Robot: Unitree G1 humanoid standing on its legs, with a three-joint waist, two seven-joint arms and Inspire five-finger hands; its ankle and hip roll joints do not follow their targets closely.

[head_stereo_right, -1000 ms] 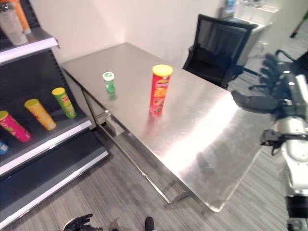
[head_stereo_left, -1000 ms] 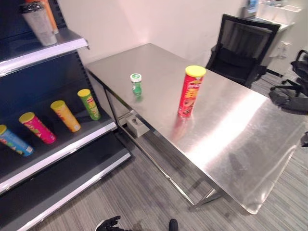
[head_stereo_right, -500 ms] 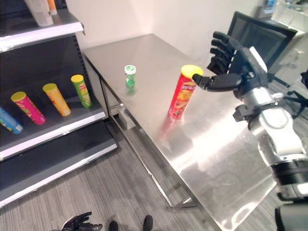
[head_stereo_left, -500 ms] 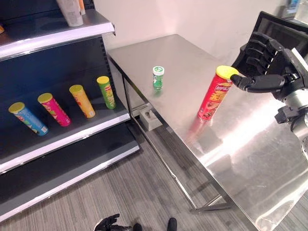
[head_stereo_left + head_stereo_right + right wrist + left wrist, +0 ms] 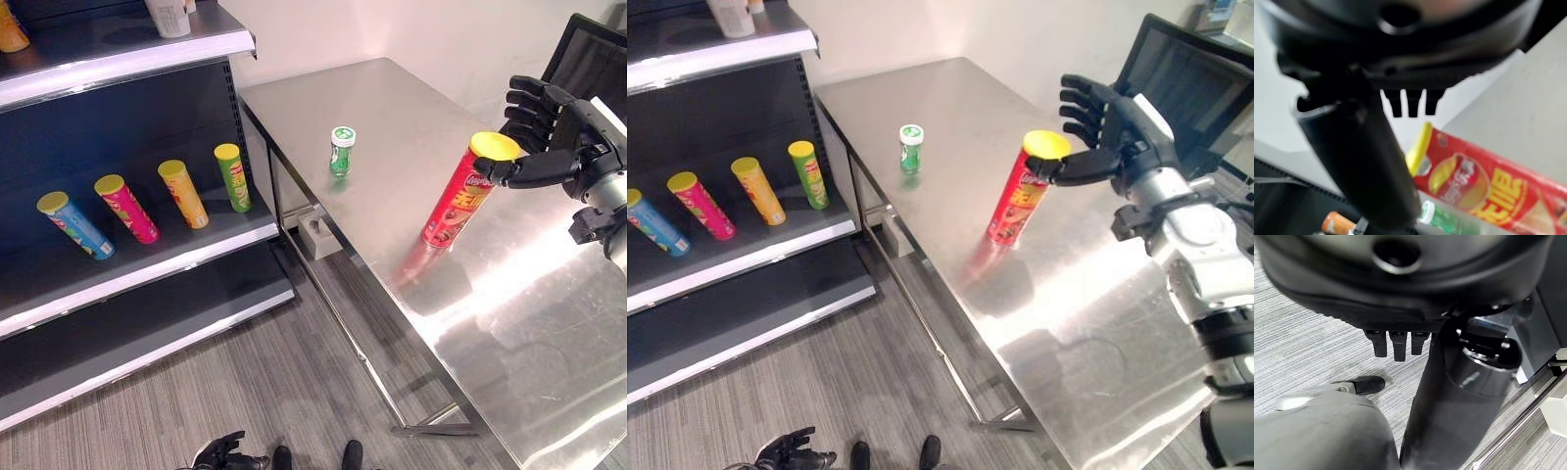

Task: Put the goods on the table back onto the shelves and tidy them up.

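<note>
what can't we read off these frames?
- Contact: whether the right hand touches the red can; thumb overlaps the lid in both eye views.
- Top shelf goods: cut by the frame edge.
- Left hand: finger curl too small to judge.

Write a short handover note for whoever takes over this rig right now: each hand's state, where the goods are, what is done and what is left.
Right hand: open, fingers spread beside the top of the red chip can, thumb at its yellow lid, no grip yet.
Left hand: hanging at the side, holding nothing.
On the steel table: the red can, upright, and a small green bottle.
Middle shelf: four cans stand in a row.
Done: nothing shelved from the table yet.
Left: grasp the red can, shelve it, then the green bottle.
</note>
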